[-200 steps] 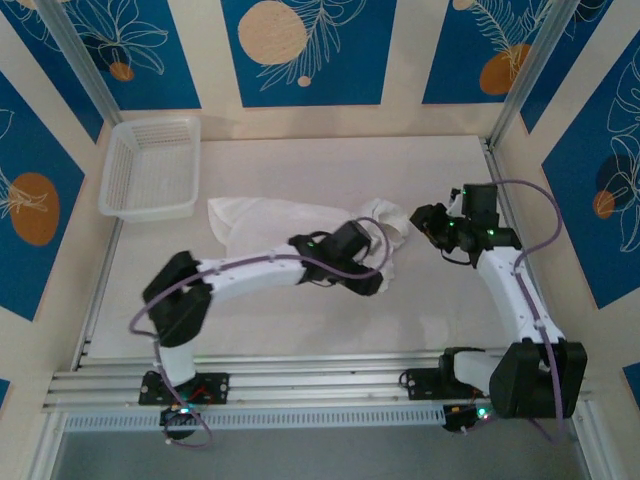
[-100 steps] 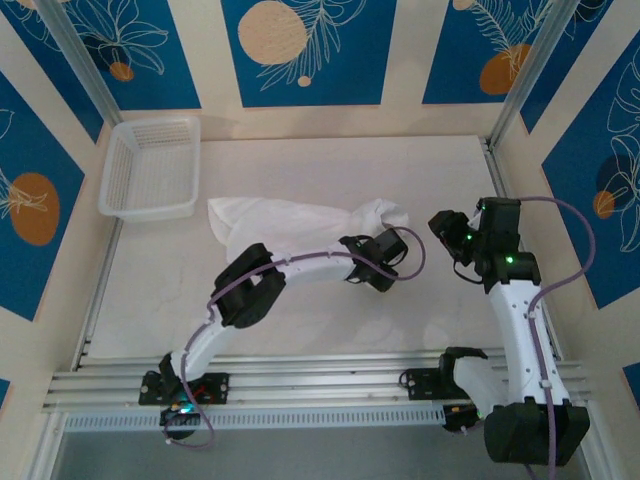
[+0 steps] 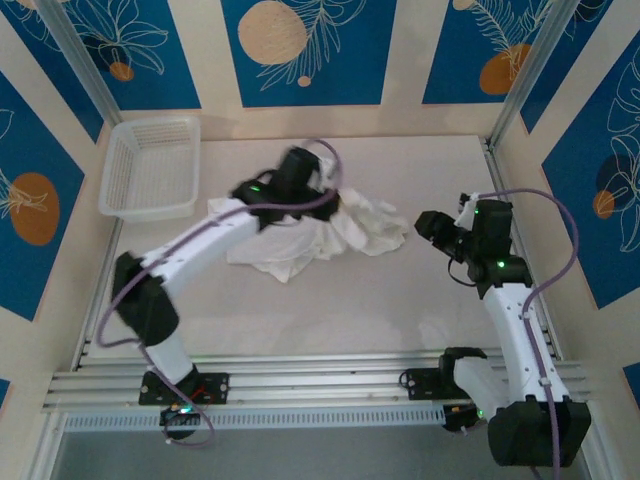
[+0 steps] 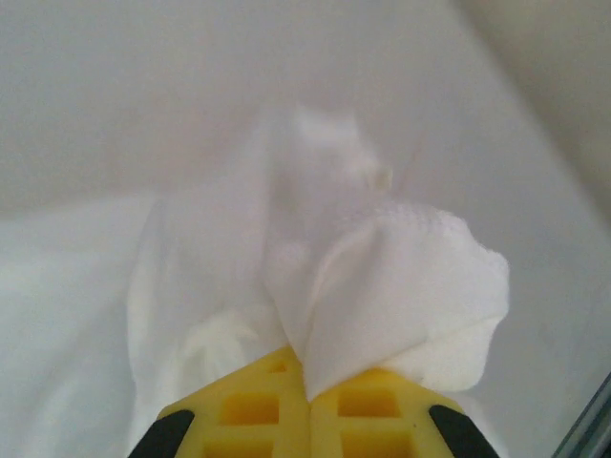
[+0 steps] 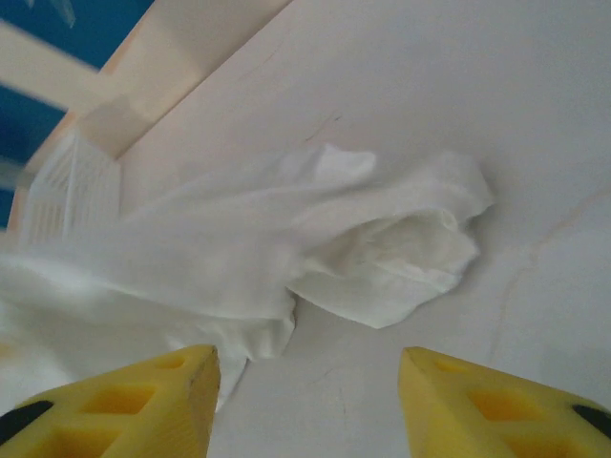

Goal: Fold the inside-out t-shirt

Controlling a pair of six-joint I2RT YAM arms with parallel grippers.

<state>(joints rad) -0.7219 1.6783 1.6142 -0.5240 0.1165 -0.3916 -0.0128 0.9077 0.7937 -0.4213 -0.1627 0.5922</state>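
The inside-out t-shirt (image 3: 335, 232) lies as a crumpled white heap in the middle of the table, wrinkled and partly doubled over. My left gripper (image 3: 283, 195) is above the heap's back left part. In the left wrist view its yellow fingers (image 4: 258, 410) are pressed together, shut on a fold of the white t-shirt (image 4: 401, 277) that rises from between them. My right gripper (image 3: 430, 225) stands just right of the cloth, apart from it. Seen from the right wrist, the gripper (image 5: 307, 367) is open over bare table, with the t-shirt's rumpled end (image 5: 382, 258) ahead of it.
A white mesh basket (image 3: 150, 165) sits at the back left corner, close to the shirt's left edge, also visible as the basket (image 5: 67, 186) in the right wrist view. Metal frame posts and walls bound the table (image 3: 350, 310); bare tabletop lies in front of the shirt.
My left gripper shut on the cloth near the shirt's right end and swung up and back-left with it, bunching the shirt. The right gripper opened wider and stayed right of the cloth.
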